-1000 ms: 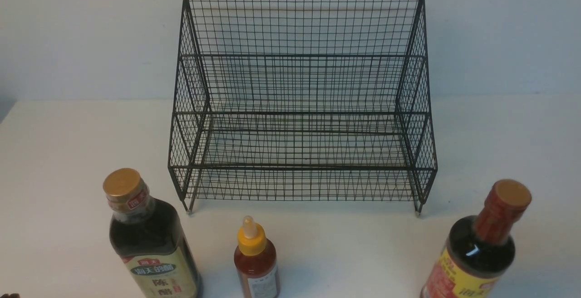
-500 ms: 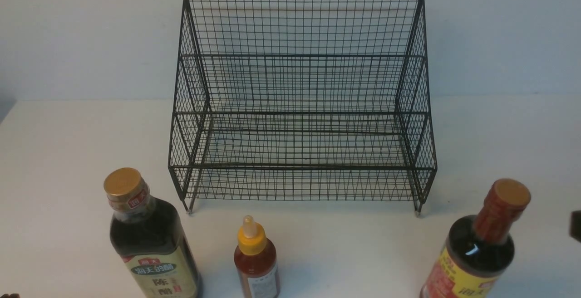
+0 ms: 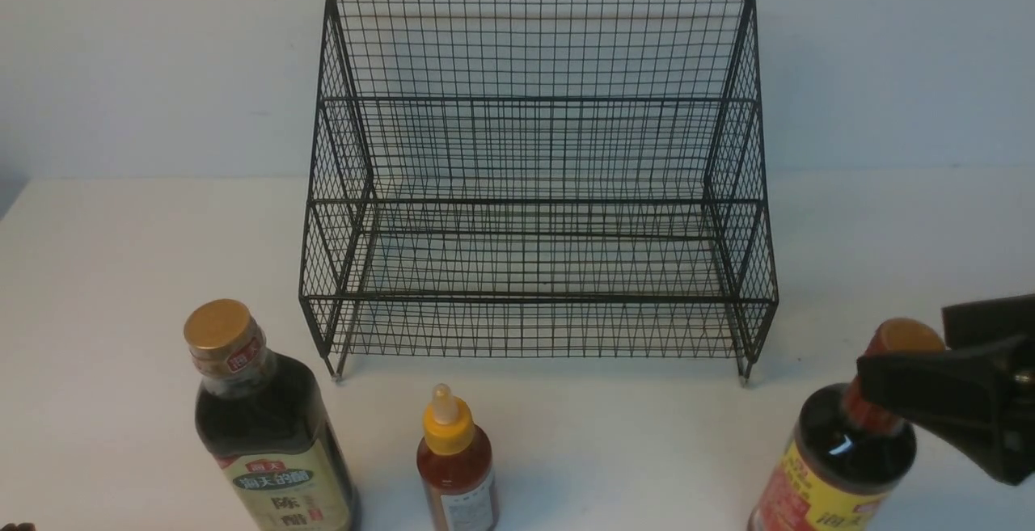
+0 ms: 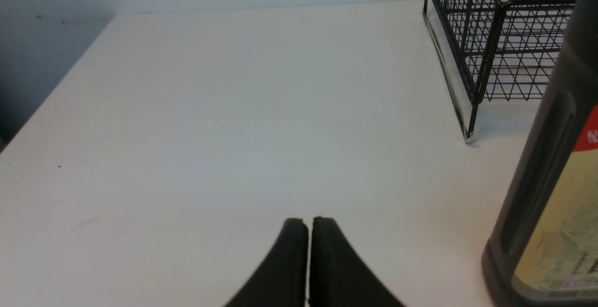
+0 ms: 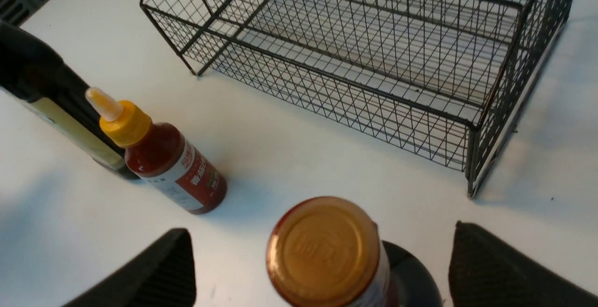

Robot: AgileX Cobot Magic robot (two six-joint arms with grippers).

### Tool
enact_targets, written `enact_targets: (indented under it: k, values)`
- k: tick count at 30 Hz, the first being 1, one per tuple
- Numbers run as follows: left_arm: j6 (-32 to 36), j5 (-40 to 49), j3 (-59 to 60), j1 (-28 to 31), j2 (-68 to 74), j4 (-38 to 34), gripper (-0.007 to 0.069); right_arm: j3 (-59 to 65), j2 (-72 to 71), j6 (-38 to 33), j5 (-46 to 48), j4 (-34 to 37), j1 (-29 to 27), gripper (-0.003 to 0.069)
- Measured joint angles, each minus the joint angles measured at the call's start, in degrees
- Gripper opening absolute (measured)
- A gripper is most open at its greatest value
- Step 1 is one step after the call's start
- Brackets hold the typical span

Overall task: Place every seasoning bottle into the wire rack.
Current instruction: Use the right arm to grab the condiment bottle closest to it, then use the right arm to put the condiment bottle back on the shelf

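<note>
we hold our right gripper [image 5: 321,233] spread wide around the red-neck bottle [image 3: 845,454], front-right of the wire rack [image 3: 534,151], ready to grab.

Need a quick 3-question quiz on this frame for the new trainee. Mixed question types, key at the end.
1. True or false: one bottle already stands in the wire rack.
2. The right arm's jaws stand open around which bottle? A) cream-labelled bottle B) small red sauce bottle C) red-necked bottle
3. Fill in: the left arm's jaws are ___ and hold nothing.
Key: 1 false; 2 C; 3 shut.
</note>
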Motion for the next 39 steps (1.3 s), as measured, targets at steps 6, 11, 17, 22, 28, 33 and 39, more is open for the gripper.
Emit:
enact_targets:
  k: [6, 11, 17, 22, 28, 33, 39]
  values:
    - [0.00, 0.00, 0.00, 0.00, 0.00, 0.00, -0.0005, 0.00, 3.85, -1.63, -0.20, 1.42, 0.00, 0.0668]
    - [0.00, 0.00, 0.00, 0.00, 0.00, 0.00, -0.0005, 0.00, 5.47, -2.06, -0.53, 1.56, 0.00, 0.0624]
    - [0.00, 0.00, 0.00, 0.00, 0.00, 0.00, -0.0005, 0.00, 5.55, -2.19, -1.69, 1.07, 0.87, 0.0581]
    - [0.00, 0.00, 0.00, 0.00, 0.00, 0.00, -0.0005, 0.00, 6.06, -1.72, -3.36, -1.68, 4.51, 0.0578]
    - [0.00, 0.00, 0.00, 0.02, 0.00, 0.00, -0.0005, 0.00, 6.77, 1.35, -5.69, -6.42, 6.80, 0.0528]
    - [0.00, 0.00, 0.00, 0.02, 0.00, 0.00, -0.0005, 0.00, 6.77, 2.75, -5.01, -8.54, 7.06, 0.0337]
    - [0.00, 0.00, 0.00, 0.08, 0.00, 0.00, -0.0005, -3.01, 6.99, 3.56, -0.91, -12.02, 7.06, 0.0286]
